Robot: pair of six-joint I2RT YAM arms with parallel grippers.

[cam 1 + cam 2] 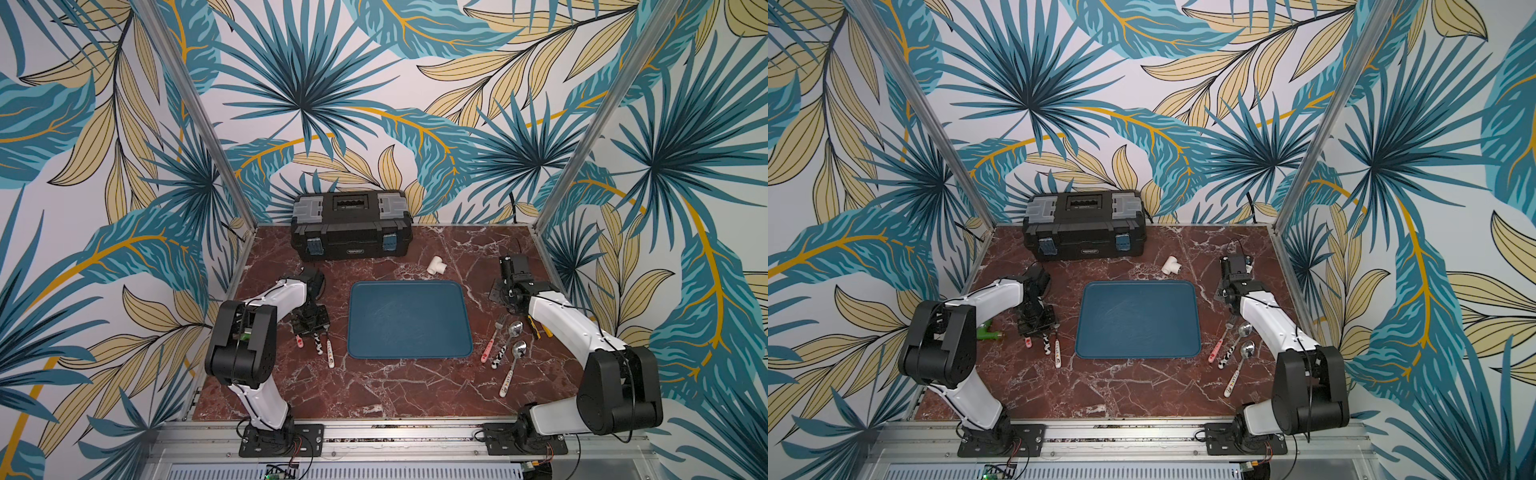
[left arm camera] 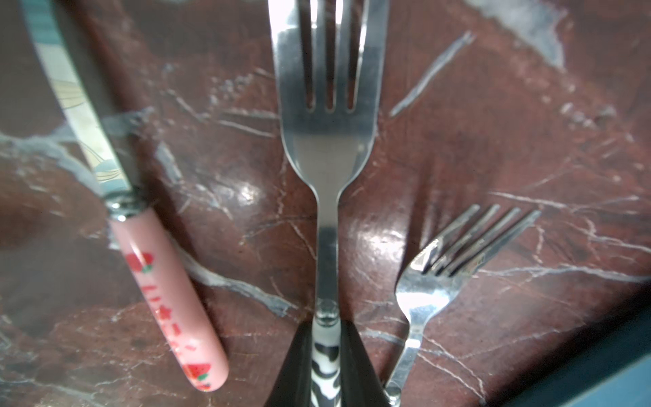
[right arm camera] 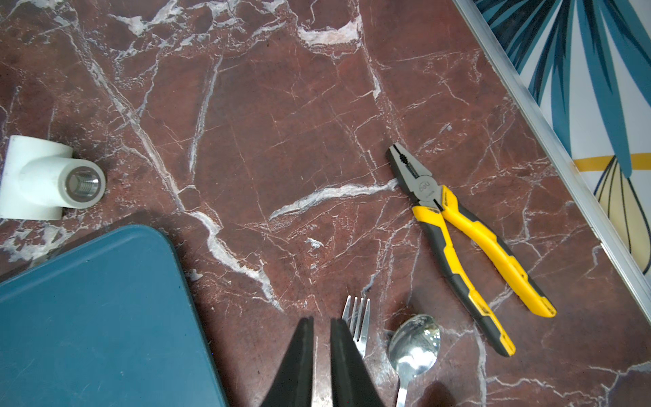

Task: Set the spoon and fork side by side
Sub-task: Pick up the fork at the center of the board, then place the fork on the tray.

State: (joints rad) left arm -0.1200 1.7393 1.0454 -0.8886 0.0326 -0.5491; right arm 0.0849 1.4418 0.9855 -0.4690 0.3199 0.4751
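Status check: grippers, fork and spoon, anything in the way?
Left gripper shut on cow-handled fork. Right gripper slightly open, empty, by the spoon. Pink-handled knife and second fork flank the held one.

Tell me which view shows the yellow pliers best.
Right wrist view: the pliers lie whole and sharp. In a top view only a yellow sliver peeks past the right arm; the left wrist view misses them.

Walls papered with teal and tan palm leaves enclose a red-brown marble bench (white veins throughout); aluminium posts rise from its far corners.
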